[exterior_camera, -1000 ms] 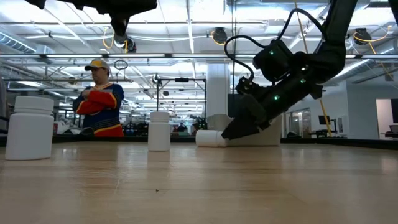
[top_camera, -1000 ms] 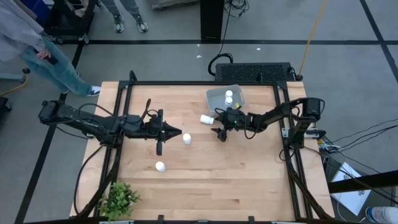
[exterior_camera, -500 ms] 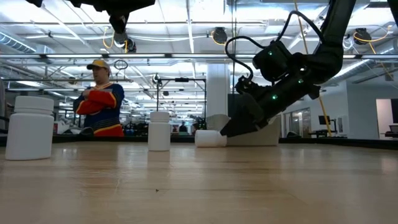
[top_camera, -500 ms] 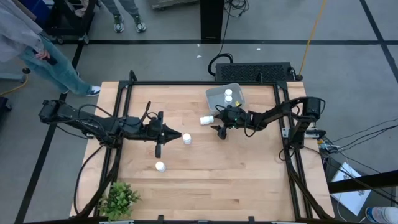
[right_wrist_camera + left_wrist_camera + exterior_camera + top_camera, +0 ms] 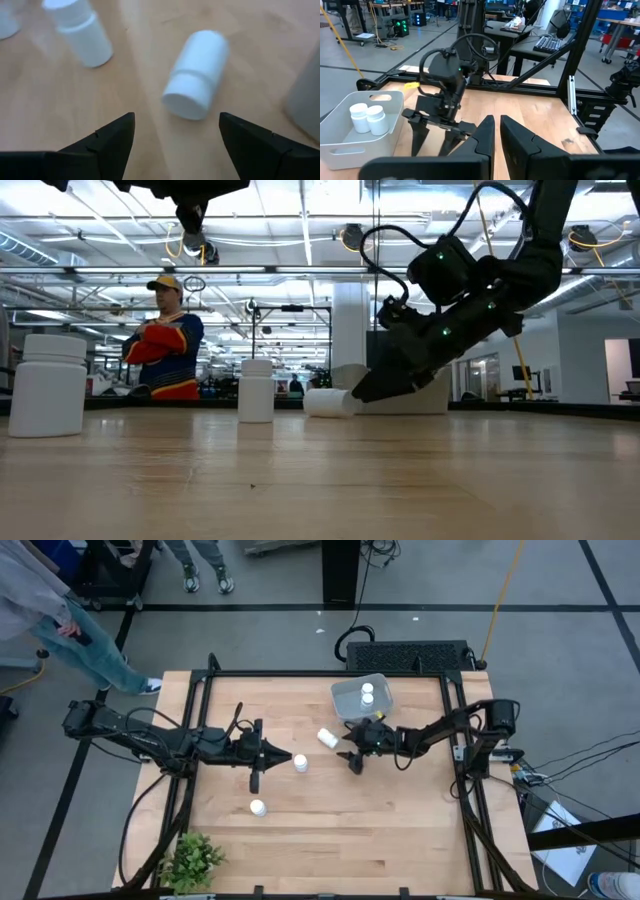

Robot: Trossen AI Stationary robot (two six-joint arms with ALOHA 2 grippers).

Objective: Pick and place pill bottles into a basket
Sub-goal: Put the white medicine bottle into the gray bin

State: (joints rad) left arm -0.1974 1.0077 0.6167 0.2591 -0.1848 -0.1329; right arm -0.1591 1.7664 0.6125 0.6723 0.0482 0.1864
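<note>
Right gripper (image 5: 351, 748) sits low over the light wooden table (image 5: 400, 810), centre of the overhead frame, fingers spread wide and holding nothing. The tipped small white cylindrical pill bottle (image 5: 327, 738) lies on its side just to the upper left of that gripper — in the right wrist view it shows ahead of the two dark fingertips (image 5: 111, 136), lined up with the gap between them but not inside it.

Translucent grey-blue rectangular plastic basket (image 5: 347, 693) is at the upper centre of the overhead frame, near the table's far edge, with two white capped bottles (image 5: 367, 695) standing inside, side by side.

Left gripper (image 5: 286, 756) hangs left of centre, fingers pressed together and empty — a standing white bottle (image 5: 300, 763) is just right of its tip. Another standing white bottle (image 5: 258, 807) is lower left of centre, well apart from the rest.

Small green potted plant (image 5: 190, 858) sits at the lower left corner of the table. In the low view a person in a yellow cap (image 5: 165, 338) stands in the background with arms folded.
</note>
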